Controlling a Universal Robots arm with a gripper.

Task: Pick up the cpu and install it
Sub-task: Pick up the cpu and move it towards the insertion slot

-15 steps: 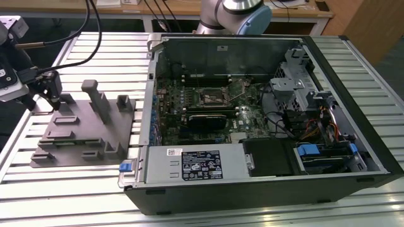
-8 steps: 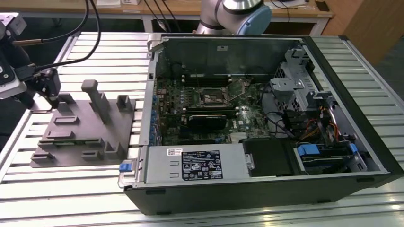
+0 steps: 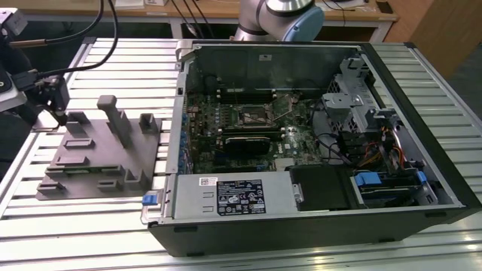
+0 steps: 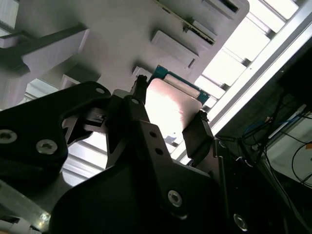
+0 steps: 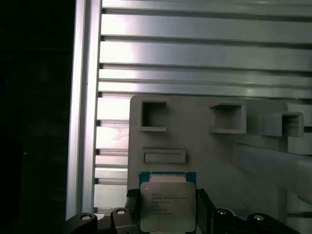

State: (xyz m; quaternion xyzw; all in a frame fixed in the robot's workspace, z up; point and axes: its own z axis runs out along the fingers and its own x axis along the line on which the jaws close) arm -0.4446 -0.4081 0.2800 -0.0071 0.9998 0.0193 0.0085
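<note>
- Fingers (image 4: 196, 139) of the gripper (image 5: 168, 214) press on two opposite edges of the cpu (image 5: 168, 202), clamping it; in both wrist views its silver lid sits between them.
- In the exterior view the gripper (image 3: 58, 113) hangs over the far corner of the grey fixture (image 3: 98, 155), at nine o'clock from the open computer case (image 3: 421, 141), on the exterior view's left.
- Square pockets (image 5: 153, 116) of the fixture stand near the cpu; the slatted aluminium table (image 3: 128, 62) lies underneath.
- Inside the case, the socket (image 3: 252, 116) sits at twelve o'clock of a black heatsink (image 3: 245, 145).
- Small dark print covers the cpu lid; a black-and-white label (image 3: 241, 196) marks the power supply (image 3: 192, 197) at six o'clock of the heatsink, its print too small to make out.
</note>
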